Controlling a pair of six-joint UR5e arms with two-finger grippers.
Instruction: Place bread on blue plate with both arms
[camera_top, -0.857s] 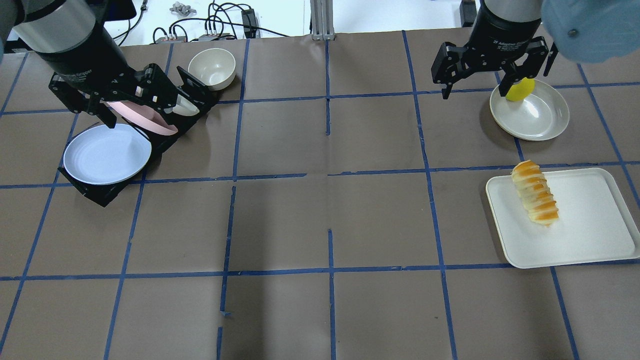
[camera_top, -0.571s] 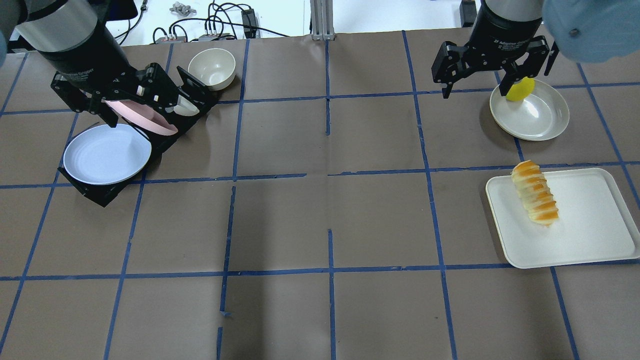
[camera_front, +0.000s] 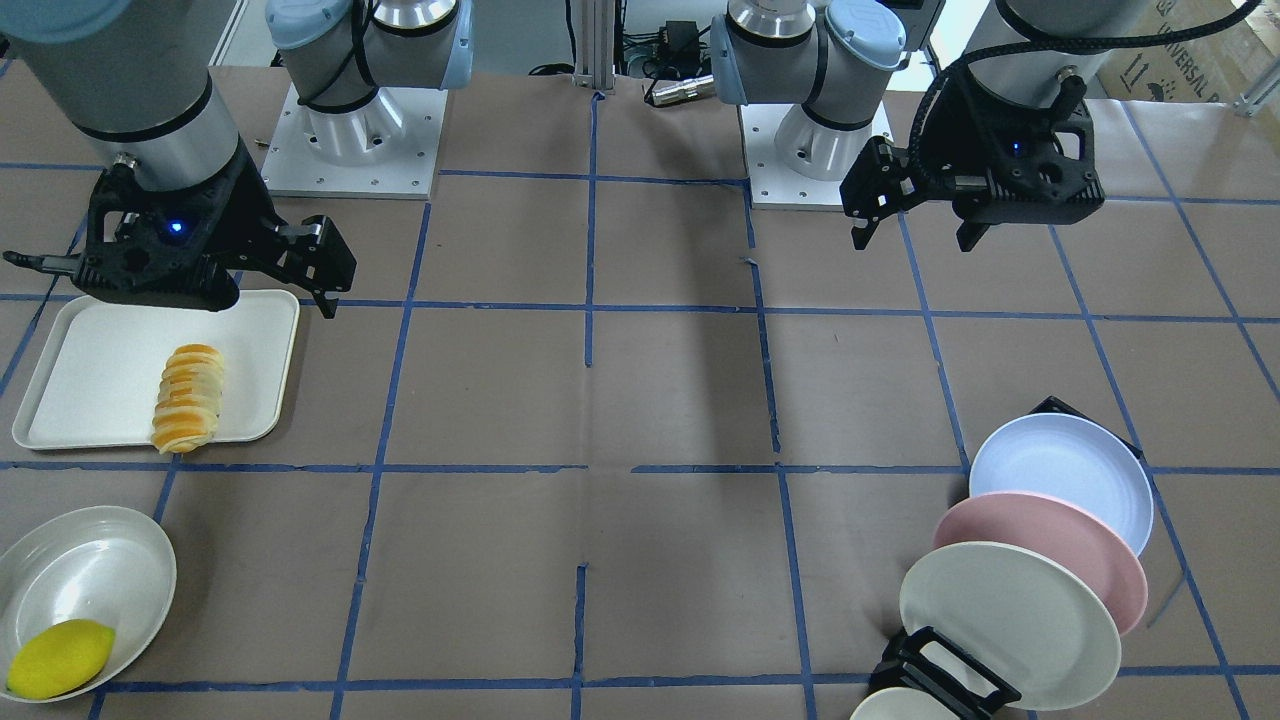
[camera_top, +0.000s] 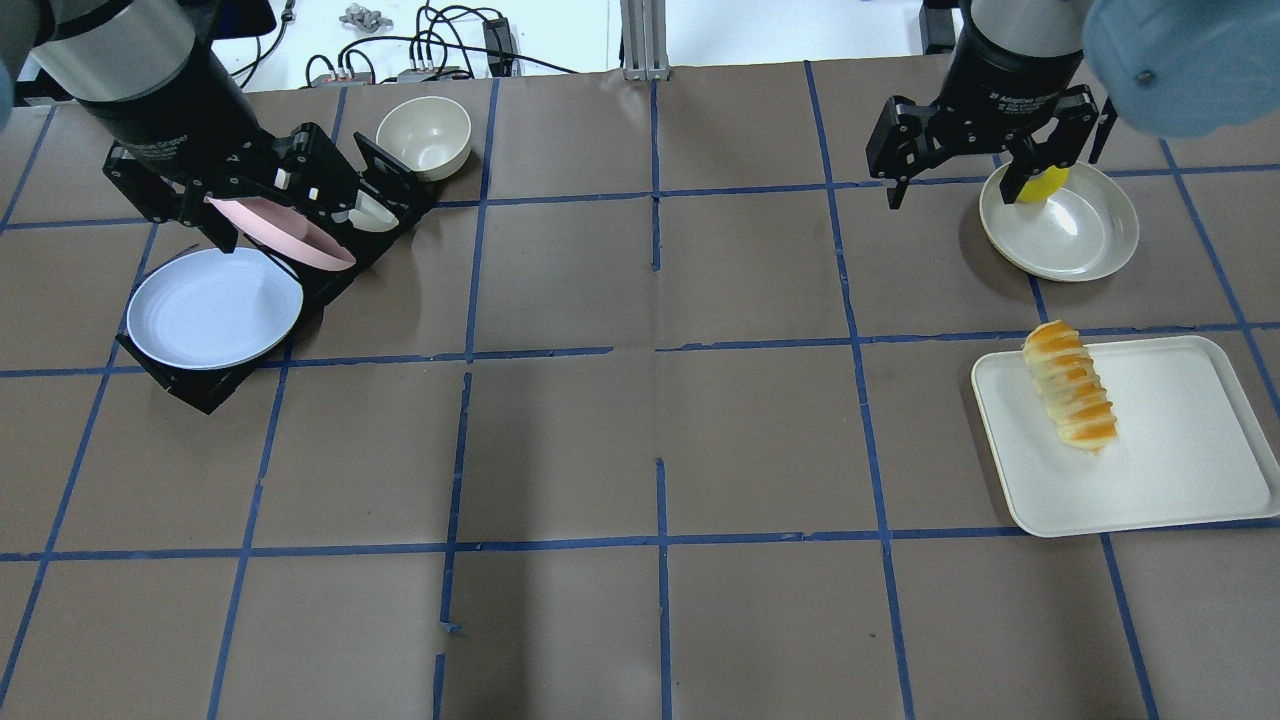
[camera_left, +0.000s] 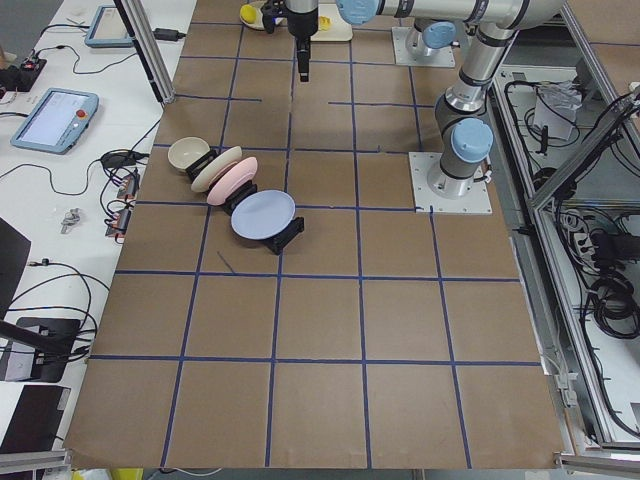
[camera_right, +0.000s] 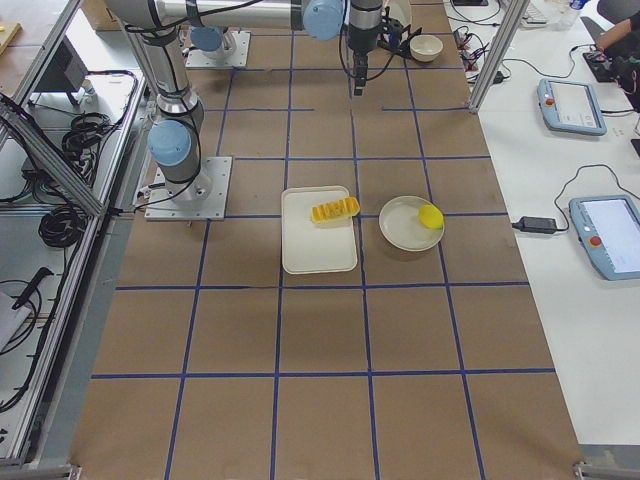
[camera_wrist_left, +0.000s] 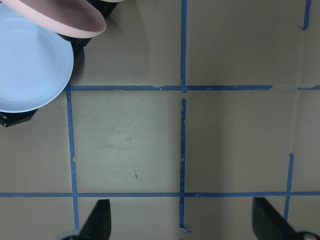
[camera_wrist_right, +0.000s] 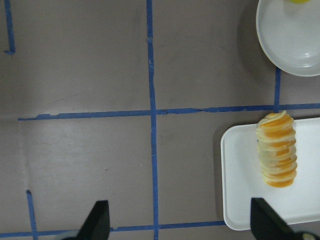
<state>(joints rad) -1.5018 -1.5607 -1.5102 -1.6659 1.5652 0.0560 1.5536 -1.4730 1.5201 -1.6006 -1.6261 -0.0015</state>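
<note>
A white tray lies on the brown table. The bread rests across the tray's far end. Just right of the tray, a cream dish holds a yellow lemon.

The table covering reads as matt brown paper, faintly creased, with strips of blue tape on it, ragged in places. The blue plate, pink plate and cream plate have a smooth, matt, plastic-looking finish. The tray is smooth, off-white and matt. The dish carries a bright highlight and looks glossier. The lemon is smooth-skinned; the bread is ridged with a dull sheen. The left arm and right arm are satin silver metal with light-blue joint caps of plastic look. The left gripper, right gripper and rack are matt black. The base plates are bare metal.
</note>
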